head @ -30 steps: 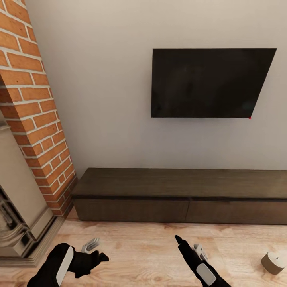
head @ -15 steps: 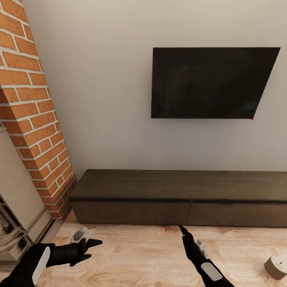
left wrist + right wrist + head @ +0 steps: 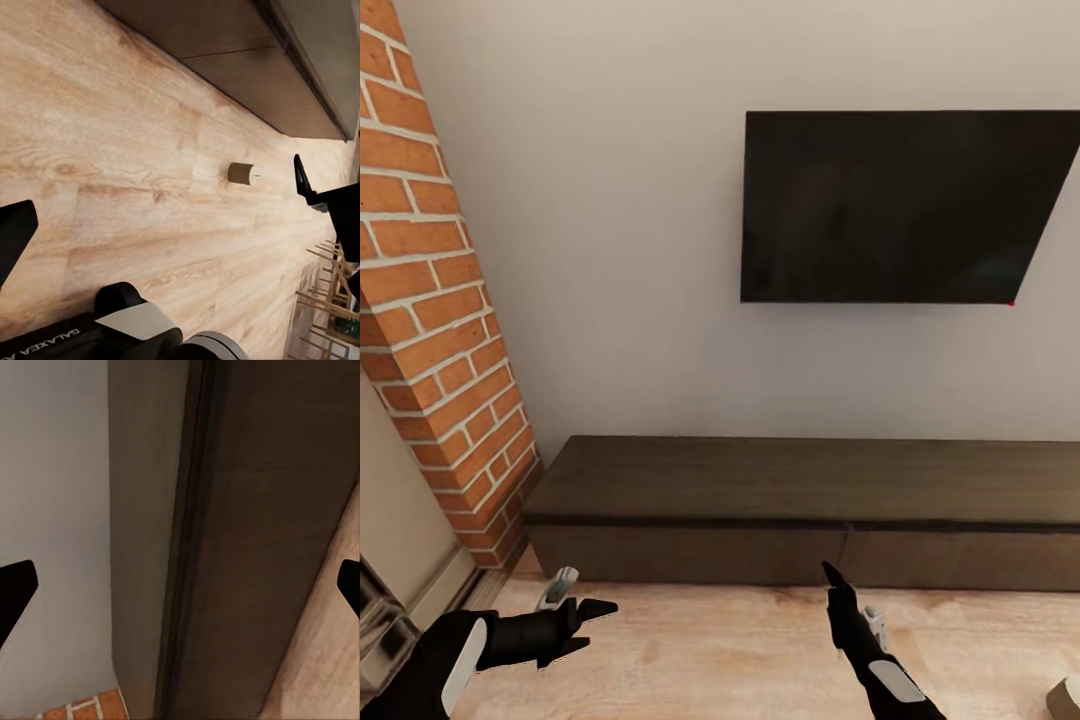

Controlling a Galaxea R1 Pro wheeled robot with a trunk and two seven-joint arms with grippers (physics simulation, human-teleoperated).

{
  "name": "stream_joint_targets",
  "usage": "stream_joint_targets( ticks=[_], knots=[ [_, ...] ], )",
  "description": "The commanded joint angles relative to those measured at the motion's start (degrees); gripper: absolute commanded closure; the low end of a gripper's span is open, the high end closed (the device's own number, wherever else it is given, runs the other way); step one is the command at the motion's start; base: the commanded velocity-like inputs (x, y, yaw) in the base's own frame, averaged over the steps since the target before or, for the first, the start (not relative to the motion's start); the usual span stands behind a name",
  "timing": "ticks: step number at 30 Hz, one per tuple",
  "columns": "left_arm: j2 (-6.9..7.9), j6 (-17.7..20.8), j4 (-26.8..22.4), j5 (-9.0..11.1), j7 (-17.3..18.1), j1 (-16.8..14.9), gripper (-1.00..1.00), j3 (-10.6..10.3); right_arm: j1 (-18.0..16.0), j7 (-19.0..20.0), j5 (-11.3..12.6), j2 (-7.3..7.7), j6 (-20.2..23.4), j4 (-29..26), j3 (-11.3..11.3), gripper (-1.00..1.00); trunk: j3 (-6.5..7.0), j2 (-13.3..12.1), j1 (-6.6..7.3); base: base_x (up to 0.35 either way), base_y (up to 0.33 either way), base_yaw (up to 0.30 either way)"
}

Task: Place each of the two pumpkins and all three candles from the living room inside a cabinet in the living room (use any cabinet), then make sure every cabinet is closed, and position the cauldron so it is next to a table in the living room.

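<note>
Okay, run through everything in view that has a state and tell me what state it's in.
cabinet: drawer fronts closed, top bare
TV: screen dark
candle: standing upright on the floor
left gripper: open, holding nothing
right gripper: open, holding nothing

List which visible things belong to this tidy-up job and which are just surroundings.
Job:
- cabinet, drawer fronts flush
- candle, standing on the floor; its edge shows at the head view's lower right corner

Surroundings:
- wall television
- brick column
- wood floor

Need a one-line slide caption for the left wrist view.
Left wrist camera over the wood floor: a lone candle stands near the closed cabinet.
</note>
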State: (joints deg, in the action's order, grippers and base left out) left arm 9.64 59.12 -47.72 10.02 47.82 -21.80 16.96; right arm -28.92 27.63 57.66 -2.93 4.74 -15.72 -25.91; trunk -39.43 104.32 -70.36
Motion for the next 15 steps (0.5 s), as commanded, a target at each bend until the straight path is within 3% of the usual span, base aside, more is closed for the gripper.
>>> stream_joint_targets(
  ticks=[1, 7, 11, 15],
  knots=[
    [0.01, 0.0, 0.0, 0.0, 0.0, 0.0, -1.0, 0.0, 0.0, 0.0, 0.0, -0.04, -0.2, -0.1, 0.0, -1.0, 0.0, 0.0, 0.0, 0.29, 0.0, 0.0],
    [0.0, 0.0, 0.0, 0.0, 0.1, 0.0, -1.0, 0.0, 0.0, -0.2, 0.6, -0.13, -1.5, -0.2, -0.1, -1.0, 0.0, 0.0, 0.0, 0.303, 0.0, 0.0],
    [-0.05, 0.0, 0.0, 0.1, 0.3, 0.0, -1.0, 0.0, 0.0, 0.8, 1.1, -0.22, -1.4, 0.1, -0.5, -1.0, 0.0, 0.0, 0.0, 0.111, 0.0, 0.0],
    [-0.09, 0.0, 0.0, 0.2, 0.4, 0.0, -1.0, 0.0, 0.0, 9.6, 1.3, -0.37, -1.3, 0.3, -0.6, -1.0, -0.18, 0.4, -0.22, 0.023, 0.0, 0.0]
  ],
)
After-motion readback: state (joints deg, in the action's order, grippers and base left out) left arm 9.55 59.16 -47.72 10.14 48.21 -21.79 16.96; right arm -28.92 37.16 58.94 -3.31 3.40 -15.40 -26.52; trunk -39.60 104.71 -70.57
